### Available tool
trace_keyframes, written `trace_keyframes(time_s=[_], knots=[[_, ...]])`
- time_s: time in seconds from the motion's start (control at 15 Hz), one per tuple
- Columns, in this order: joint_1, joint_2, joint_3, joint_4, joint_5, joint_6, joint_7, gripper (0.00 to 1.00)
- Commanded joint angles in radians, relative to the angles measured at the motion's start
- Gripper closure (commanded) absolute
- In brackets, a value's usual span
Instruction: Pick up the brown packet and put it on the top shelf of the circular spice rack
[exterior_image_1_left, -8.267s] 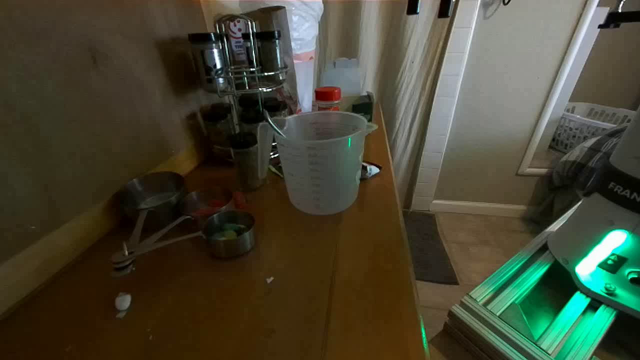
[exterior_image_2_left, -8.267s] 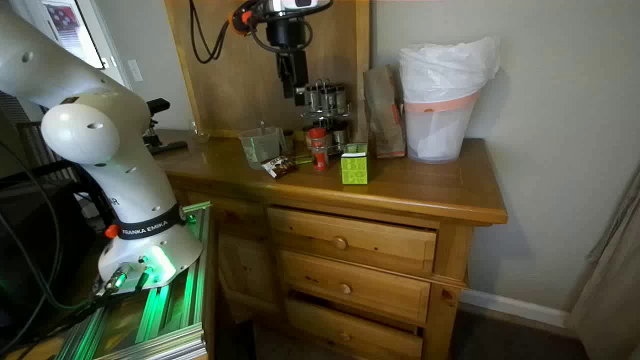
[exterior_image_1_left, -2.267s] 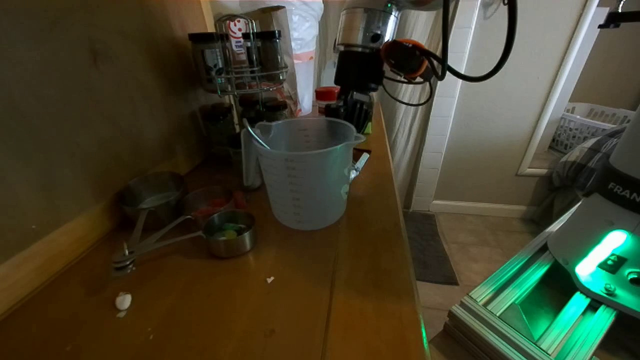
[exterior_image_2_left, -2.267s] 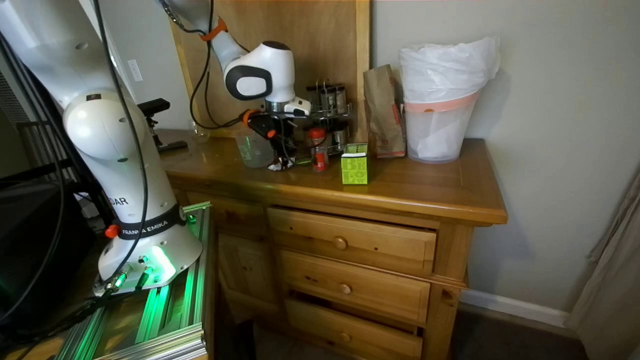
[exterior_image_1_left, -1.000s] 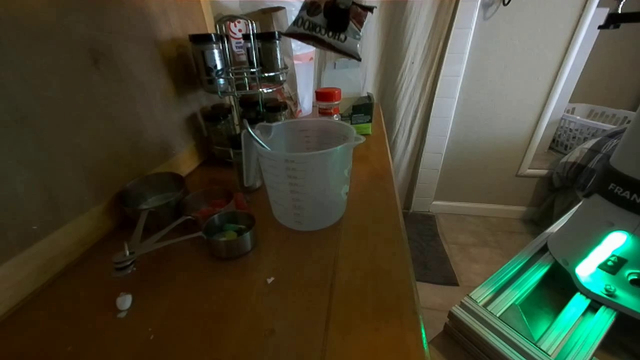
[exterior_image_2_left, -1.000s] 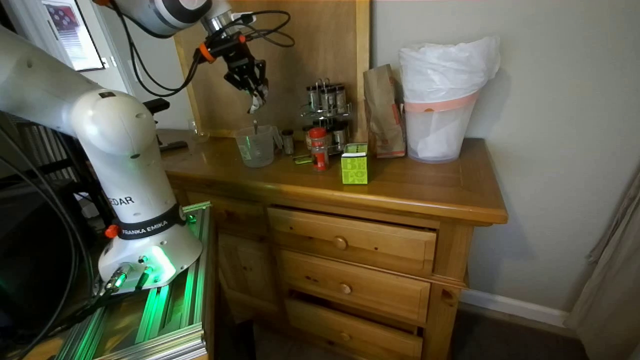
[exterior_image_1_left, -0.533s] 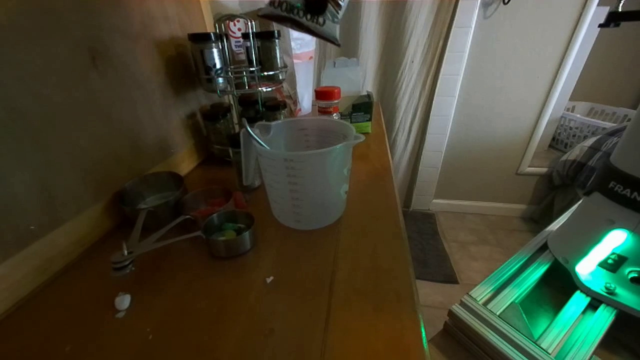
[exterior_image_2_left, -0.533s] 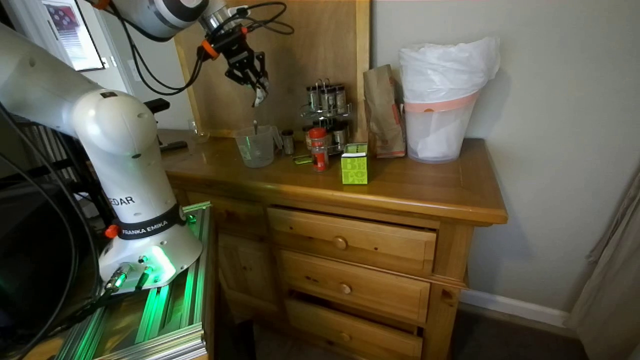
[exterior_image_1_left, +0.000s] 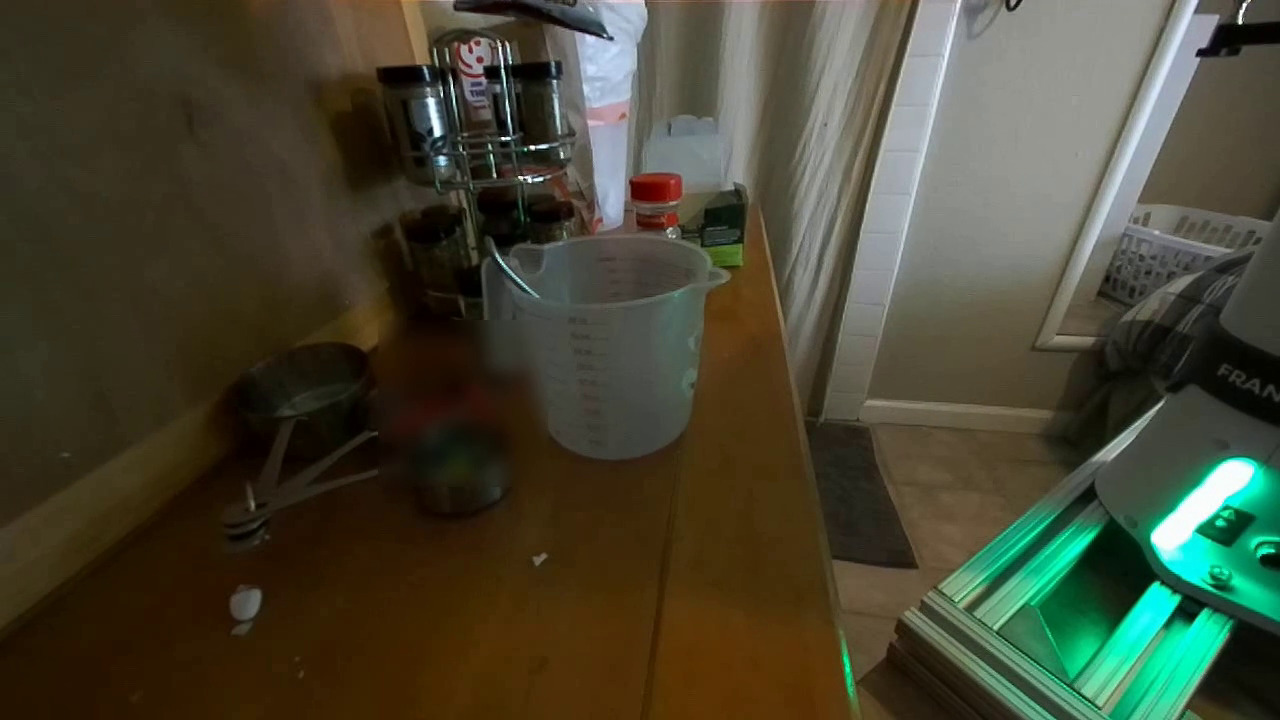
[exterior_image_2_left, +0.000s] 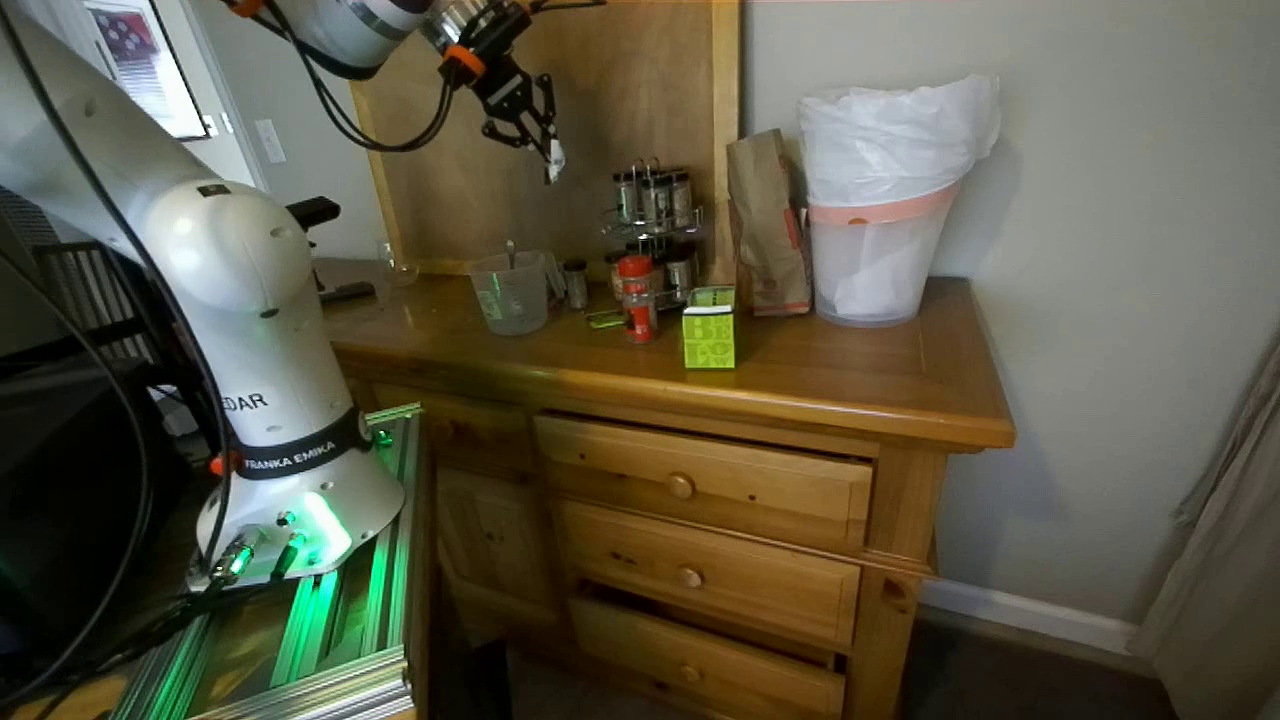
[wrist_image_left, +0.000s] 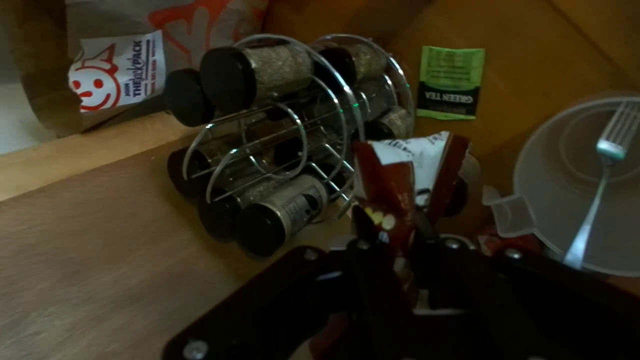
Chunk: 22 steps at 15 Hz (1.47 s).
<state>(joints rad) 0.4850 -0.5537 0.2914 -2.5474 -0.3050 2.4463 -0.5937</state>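
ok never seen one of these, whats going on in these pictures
The machine is a white robot arm with a two-fingered gripper. Two views come from cameras standing away from it; the third from a camera on its wrist. On the wooden dresser are a tiered spice rack, a translucent measuring jug with a fork inside, measuring cups (partly blurred), a red-capped shaker, a green box, a paper bag, a lined bin and a green tea sachet. The gripper pinches a brown packet in the air, not yet on the rack.
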Motion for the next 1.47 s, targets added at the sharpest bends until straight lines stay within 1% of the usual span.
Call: trace_keyframes(time_s=[0.0,0.13,0.2,0.33,0.4,0.47,0.67,0.73,0.8,0.87,0.93,1.0,1.07,1.2,1.27,1.4], knots=[[-0.084,0.129,0.016,0.07,-0.189,0.091,-0.066,0.95],[-0.148,0.181,0.047,0.082,-0.32,0.16,-0.03,0.95],[-0.172,0.203,0.059,0.087,-0.364,0.182,0.001,0.95],[-0.189,0.236,0.082,0.089,-0.415,0.186,0.081,0.95],[-0.176,0.246,0.087,0.087,-0.401,0.159,0.117,0.95],[-0.159,0.246,0.089,0.077,-0.382,0.157,0.149,0.95],[-0.164,0.243,0.116,0.054,-0.405,0.207,0.284,0.95],[-0.175,0.241,0.13,0.052,-0.425,0.202,0.329,0.95],[-0.162,0.239,0.125,0.045,-0.402,0.203,0.338,0.95],[-0.145,0.245,0.108,0.062,-0.38,0.174,0.278,0.95],[-0.143,0.245,0.11,0.061,-0.38,0.173,0.284,0.8],[-0.141,0.245,0.109,0.061,-0.379,0.174,0.284,0.8],[-0.185,0.229,0.143,0.067,-0.473,0.144,0.354,0.95],[-0.229,0.237,0.166,0.078,-0.618,0.145,0.447,0.95],[-0.258,0.243,0.186,0.079,-0.669,0.157,0.487,0.95],[-0.28,0.261,0.2,0.087,-0.743,0.145,0.554,0.95]])
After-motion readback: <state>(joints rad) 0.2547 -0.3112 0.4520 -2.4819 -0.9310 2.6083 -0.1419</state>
